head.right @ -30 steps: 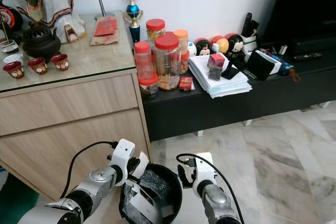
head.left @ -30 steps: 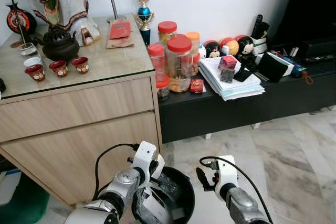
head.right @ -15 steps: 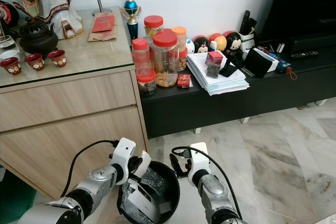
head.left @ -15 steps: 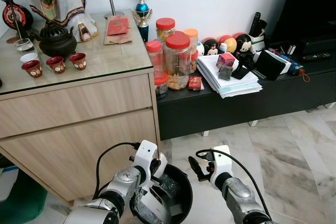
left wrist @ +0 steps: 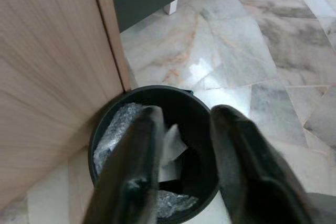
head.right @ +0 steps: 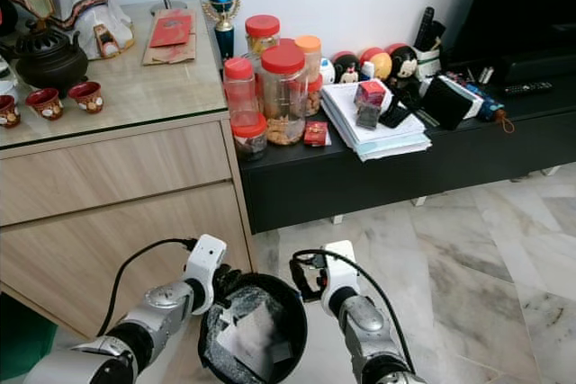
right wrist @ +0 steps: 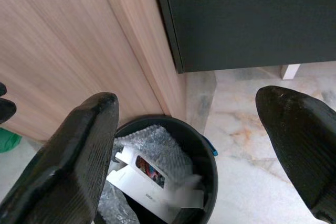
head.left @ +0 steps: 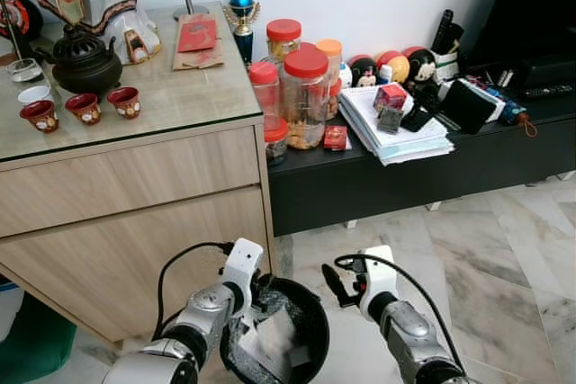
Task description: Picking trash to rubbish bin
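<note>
1. The wooden cabinet stands at ten o'clock, its glass tabletop carrying red cups.
2. The black rubbish bin sits on the marble floor at six o'clock, beside the cabinet's corner (bubble wrap and white packaging inside).
3. The left tool hovers over the bin's rim, released.
4. The right tool, fingers spread wide and holding nothing, points at the bin from three o'clock.
</note>
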Controlling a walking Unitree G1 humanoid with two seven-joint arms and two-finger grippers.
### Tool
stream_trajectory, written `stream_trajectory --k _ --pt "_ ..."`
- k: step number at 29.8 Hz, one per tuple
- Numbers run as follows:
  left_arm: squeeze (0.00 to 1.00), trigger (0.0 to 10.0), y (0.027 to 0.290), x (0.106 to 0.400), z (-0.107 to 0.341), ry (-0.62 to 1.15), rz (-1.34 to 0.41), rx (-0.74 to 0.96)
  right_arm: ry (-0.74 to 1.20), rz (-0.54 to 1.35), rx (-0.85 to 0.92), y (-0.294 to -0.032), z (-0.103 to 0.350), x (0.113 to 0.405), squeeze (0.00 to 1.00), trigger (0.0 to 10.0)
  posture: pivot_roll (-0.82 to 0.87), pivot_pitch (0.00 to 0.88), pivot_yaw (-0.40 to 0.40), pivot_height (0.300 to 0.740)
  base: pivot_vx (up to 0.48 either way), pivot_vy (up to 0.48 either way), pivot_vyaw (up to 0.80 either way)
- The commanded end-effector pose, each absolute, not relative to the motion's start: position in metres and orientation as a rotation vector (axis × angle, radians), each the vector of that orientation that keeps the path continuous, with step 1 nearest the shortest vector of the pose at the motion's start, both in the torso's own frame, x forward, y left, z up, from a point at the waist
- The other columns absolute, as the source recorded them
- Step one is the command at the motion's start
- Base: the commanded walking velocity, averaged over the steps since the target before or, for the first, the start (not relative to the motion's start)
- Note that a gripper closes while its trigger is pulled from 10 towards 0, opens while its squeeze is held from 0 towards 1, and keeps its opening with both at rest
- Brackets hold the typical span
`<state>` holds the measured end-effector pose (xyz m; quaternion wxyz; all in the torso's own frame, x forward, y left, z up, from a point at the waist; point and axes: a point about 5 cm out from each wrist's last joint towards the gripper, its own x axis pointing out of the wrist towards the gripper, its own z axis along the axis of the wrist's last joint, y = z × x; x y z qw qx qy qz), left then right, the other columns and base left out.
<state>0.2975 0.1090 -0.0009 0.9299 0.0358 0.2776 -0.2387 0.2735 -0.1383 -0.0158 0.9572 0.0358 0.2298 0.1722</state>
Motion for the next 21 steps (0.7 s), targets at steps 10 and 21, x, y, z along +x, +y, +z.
stream_trajectory --k 10,21 --pt "0.00 10.0 0.176 0.277 -0.024 0.664 -0.107 0.244 0.582 0.200 0.051 -0.153 -0.037 0.252 0.00 10.0 -0.10 0.010 0.027 0.740 0.000 0.000 0.00" --pt "0.00 10.0 0.235 0.206 -0.062 0.840 0.208 0.196 0.846 -0.045 0.064 -0.176 -0.078 0.194 0.00 10.0 -0.07 0.005 0.031 0.740 0.000 0.000 0.00"
